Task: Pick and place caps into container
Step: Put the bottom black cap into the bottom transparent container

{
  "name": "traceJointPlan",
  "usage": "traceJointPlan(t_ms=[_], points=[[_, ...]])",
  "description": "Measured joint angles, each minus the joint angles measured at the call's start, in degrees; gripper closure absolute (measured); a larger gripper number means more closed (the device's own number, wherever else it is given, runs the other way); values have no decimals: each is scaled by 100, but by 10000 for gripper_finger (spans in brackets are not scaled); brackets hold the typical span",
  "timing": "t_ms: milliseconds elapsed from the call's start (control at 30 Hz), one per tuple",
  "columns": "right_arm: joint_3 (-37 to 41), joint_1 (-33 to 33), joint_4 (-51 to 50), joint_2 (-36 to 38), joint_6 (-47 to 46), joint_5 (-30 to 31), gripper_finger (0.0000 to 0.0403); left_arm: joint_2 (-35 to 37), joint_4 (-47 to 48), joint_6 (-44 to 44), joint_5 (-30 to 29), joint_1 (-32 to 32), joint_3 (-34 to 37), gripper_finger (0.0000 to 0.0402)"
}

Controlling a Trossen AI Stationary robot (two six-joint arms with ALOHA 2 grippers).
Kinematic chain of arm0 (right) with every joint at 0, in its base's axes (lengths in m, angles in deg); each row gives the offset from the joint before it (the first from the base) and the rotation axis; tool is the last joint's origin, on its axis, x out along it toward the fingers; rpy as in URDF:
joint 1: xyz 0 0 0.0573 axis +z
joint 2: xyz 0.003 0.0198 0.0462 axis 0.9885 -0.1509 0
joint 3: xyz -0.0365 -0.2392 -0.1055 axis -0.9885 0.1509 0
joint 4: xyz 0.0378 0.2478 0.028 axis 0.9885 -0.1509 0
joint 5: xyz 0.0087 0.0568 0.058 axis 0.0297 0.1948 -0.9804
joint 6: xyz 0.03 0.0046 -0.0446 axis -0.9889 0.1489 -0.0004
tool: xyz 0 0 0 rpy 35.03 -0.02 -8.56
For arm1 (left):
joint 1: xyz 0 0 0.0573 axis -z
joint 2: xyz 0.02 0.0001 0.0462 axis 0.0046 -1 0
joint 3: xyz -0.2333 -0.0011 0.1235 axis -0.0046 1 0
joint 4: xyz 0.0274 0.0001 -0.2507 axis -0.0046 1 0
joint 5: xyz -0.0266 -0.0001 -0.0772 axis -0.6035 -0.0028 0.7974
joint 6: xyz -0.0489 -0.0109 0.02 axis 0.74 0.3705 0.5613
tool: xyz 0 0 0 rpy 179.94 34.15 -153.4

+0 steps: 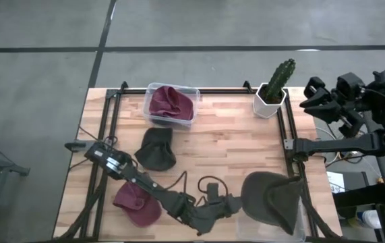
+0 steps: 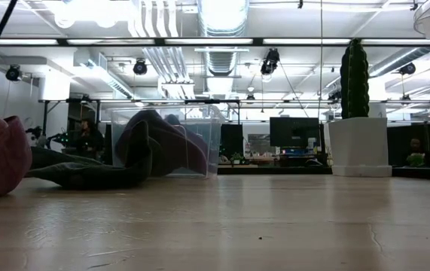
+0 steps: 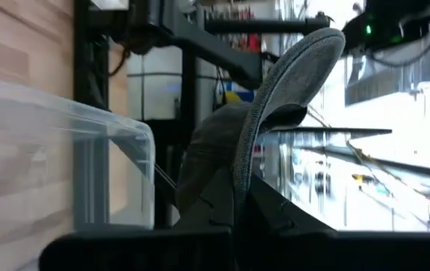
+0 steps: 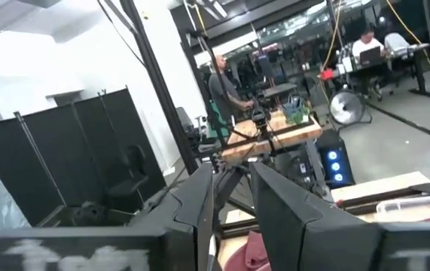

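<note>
My left gripper [image 1: 238, 204] reaches level toward the table's right edge, near the front, shut on a dark olive cap [image 1: 270, 198]. That cap hangs over a clear container [image 3: 86, 150] at the near right. A second olive cap [image 1: 157, 150] lies crown up mid-table. A maroon cap [image 1: 137, 204] lies at the near left. Another maroon cap [image 1: 170, 102] sits inside the far clear container [image 1: 193, 94]. My right gripper [image 4: 233, 203] is raised beyond the table's right edge, open, with nothing between its fingers. My left gripper pinches the olive cap between its two fingers where the stitched brim [image 3: 254, 162] meets the crown. The fingers come at it level from the table's left. The cap is lifted clear, with its brim curving away beyond the fingers and the crown sagging beside them.
A green cactus in a white pot [image 1: 273, 91] stands at the far right corner. Black frame rails [image 1: 108, 128] run along the table's left and right sides. Bare wood lies between the far container and the cactus. People sit at desks in the room behind.
</note>
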Motion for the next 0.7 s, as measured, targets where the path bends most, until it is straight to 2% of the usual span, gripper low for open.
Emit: traceJointPlan(t_ms=[133,333,700], points=[[0,0,5,106,105,-10,316,-266,271,98,-73,120,-331,395],[0,0,7,220,286,-37,325,-340,853,913,-141,280,-418,394],[-1,0,6,259,321,-35,326,-343,886,1190,-7,220,-420,393]])
